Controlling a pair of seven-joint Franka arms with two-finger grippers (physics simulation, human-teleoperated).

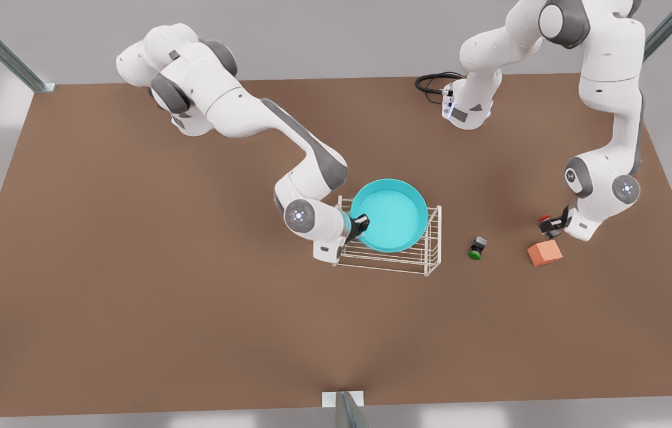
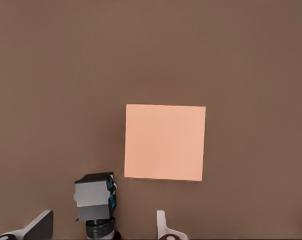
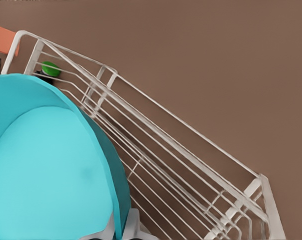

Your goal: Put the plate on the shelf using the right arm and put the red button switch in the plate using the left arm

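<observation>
While my right hand (image 1: 361,226) gripped the plate (image 1: 388,215) over the shelf (image 1: 431,249), my left hand (image 1: 552,224), open around the red switch (image 1: 545,219), risked knocking it aside.

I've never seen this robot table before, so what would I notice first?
First, the big round turquoise plate, held by its rim in the right gripper over the small white wire shelf mid-table. Next, on the front view's right, the left gripper closing around the tiny black switch with a red cap, beside an orange cube and a green-capped switch.
</observation>
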